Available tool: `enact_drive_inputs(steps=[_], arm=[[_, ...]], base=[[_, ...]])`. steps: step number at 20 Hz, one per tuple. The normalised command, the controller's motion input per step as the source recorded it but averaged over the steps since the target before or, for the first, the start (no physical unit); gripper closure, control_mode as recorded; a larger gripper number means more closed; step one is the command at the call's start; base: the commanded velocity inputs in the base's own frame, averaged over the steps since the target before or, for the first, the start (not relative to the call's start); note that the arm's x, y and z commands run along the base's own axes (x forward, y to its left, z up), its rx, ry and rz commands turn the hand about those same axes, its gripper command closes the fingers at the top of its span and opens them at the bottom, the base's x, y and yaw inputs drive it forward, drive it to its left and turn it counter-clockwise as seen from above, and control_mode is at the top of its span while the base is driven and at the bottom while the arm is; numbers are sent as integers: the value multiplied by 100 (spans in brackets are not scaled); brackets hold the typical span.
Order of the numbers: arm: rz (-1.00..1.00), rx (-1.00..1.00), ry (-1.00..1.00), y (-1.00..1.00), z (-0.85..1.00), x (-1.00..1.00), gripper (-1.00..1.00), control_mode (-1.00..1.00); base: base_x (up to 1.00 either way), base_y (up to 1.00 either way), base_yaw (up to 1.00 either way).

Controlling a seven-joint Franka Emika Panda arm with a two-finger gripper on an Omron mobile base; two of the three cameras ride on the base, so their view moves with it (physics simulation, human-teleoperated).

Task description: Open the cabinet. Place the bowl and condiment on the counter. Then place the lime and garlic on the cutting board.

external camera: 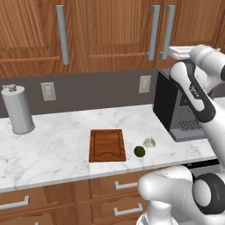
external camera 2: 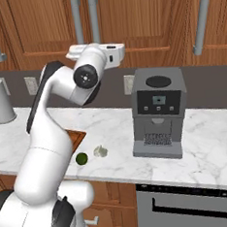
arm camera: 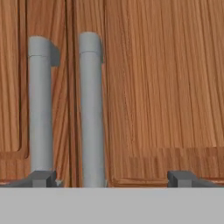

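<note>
A long white marble counter (external camera: 66, 132) runs beneath a row of reddish-brown wood cabinet (external camera: 114, 30) doors, all shut, each with a tall grey bar handle. Taking the cutting board (external camera: 107, 145) as the landmark: far to its left, near the back wall, stands a tall grey cylinder with a knob (external camera: 16, 110); the board itself lies flat near the counter's front edge with nothing on it. Just to the right of the board sits the lime (external camera: 139, 151), and just beyond that, slightly farther back, the garlic (external camera: 150, 142), the two close together but apart. Farther right of the board stands the black coffee machine (external camera: 176, 110) against the wall. Above and to the right of the board, the arm reaches up to the cabinet doors, and the gripper (arm camera: 111, 178) faces the meeting of two doors; its fingertips (arm camera: 41, 178) are spread wide, with the right-hand door's handle (arm camera: 92, 109) standing between them and the left-hand door's handle (arm camera: 40, 105) just above the left tip. Nothing is pinched.
</note>
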Motion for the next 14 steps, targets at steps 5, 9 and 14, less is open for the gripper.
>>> enact_drive_inputs(steps=[5,9,14], arm=[[0,0,5,2,0,37,-100,-100],[0,0,4,8,0,23,-100,-100],[0,0,1,3,0,21,-100,-100]], base=[[0,0,0],[0,0,0],[0,0,0]])
